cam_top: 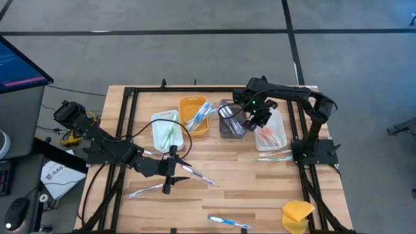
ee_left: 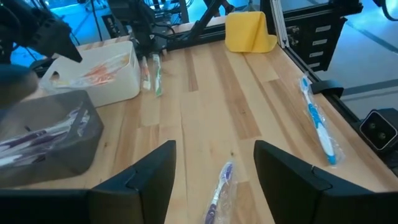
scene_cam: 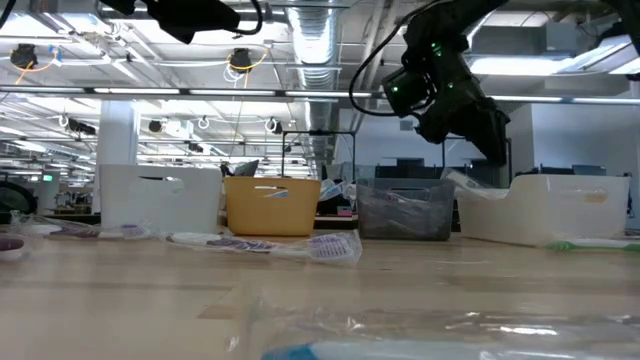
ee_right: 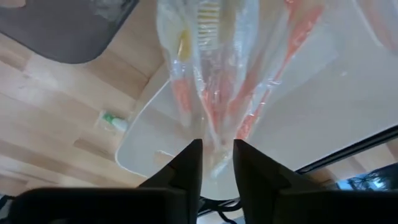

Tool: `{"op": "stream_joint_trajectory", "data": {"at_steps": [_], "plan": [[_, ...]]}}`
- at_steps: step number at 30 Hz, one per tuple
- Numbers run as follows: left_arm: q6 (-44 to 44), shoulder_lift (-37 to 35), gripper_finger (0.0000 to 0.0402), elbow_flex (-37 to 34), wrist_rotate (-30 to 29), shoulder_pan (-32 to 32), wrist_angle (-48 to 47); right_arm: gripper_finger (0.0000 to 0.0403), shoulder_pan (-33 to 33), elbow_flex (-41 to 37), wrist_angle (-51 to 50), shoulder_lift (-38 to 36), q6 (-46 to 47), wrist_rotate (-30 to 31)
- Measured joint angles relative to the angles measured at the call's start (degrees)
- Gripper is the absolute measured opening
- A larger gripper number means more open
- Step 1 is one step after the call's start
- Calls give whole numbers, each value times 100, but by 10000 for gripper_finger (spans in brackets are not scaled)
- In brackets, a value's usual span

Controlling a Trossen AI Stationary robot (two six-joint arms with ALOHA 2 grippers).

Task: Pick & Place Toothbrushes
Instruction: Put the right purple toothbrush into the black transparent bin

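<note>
- Right gripper is over the white bin at the table's right rear, between that bin and the grey bin.
- In the right wrist view the fingers stand narrowly apart, with a wrapped orange toothbrush running up from the gap. Whether the pads grip the wrapper or have let go, I cannot tell.
- The white bin lies below that brush and holds more orange brushes in clear wrappers.
- A green brush lies on the wood just in front of the white bin; its head also shows in the right wrist view.
- Left gripper is held high over the middle of the table, fingers wide apart, nothing between them.
- A purple wrapped brush lies on the wood just ahead of the left fingers.
- A blue brush lies near the table's front edge, well apart from both grippers; also seen in the left wrist view.
- Another wrapped brush lies on the wood just left of the left gripper.
- Orange bin holds blue brushes; the left white bin holds green ones; the grey bin holds purple ones.
- Yellow lump sits at the front right corner.
</note>
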Motion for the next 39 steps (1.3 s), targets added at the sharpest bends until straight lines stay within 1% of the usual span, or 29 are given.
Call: {"op": "stream_joint_trajectory", "data": {"at_steps": [5,8,11,15,17,20,22,28,30,33,37,39], "plan": [[-53,0,209,0,0,0,-2,85,-35,0,-23,-281,31,182],[-57,0,209,0,0,0,-2,83,-2,0,9,-672,117,186],[88,2,209,0,0,0,-46,82,139,0,127,-1175,434,187],[355,101,209,0,2,0,-370,81,541,0,597,-1935,586,287],[363,212,209,2,2,25,-412,81,851,0,896,-2274,557,476],[331,489,209,2,2,69,-429,81,1402,-85,1514,-2766,267,880],[332,731,209,2,2,115,-423,81,1773,-284,2024,-3083,85,1048],[341,1374,209,2,17,372,-416,81,2798,-1242,3662,-3892,-311,1063],[332,1490,209,2,191,490,-417,81,3067,-1617,4091,-4073,-317,1064],[312,1594,209,2,601,698,-372,81,3408,-2153,4656,-4236,-311,1065],[310,1725,209,2,713,901,-369,81,3808,-2771,5413,-4246,-337,1064],[319,1815,209,2,887,987,-374,81,3968,-2998,5802,-4186,-345,1064]]}}
